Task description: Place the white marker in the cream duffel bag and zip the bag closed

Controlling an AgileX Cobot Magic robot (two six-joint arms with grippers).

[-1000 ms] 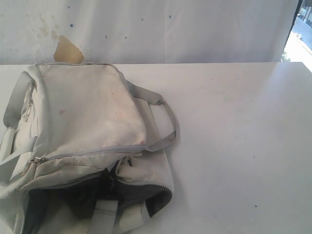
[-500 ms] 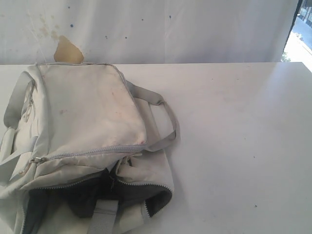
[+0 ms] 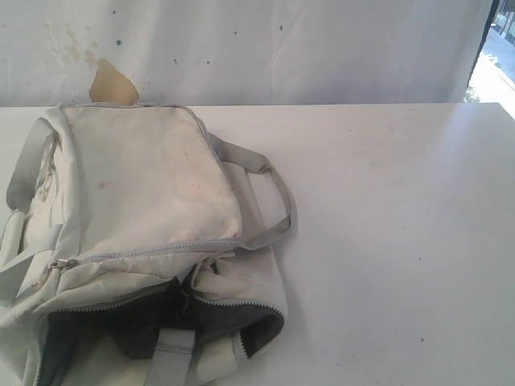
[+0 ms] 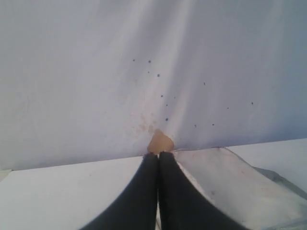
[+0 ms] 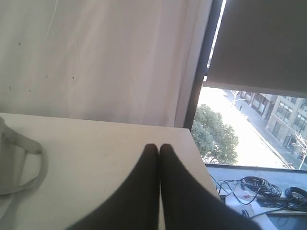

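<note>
The cream duffel bag [image 3: 149, 193] lies on the left of the white table [image 3: 386, 241], its near end unzipped and showing dark lining [image 3: 153, 322]. A grey handle [image 3: 278, 205] loops out to its right. The white marker is out of view. Neither arm shows in the exterior view. In the left wrist view my left gripper [image 4: 159, 154] is shut with nothing in it, and a corner of the bag [image 4: 230, 187] lies beyond it. My right gripper [image 5: 159, 145] is also shut and empty, over bare table, with the bag's handle [image 5: 24, 143] off to one side.
A white cloth backdrop [image 3: 282, 48] with a tan torn patch [image 3: 111, 84] hangs behind the table. The table's right edge [image 5: 199, 153] borders a window, with cables [image 5: 261, 187] on a ledge below.
</note>
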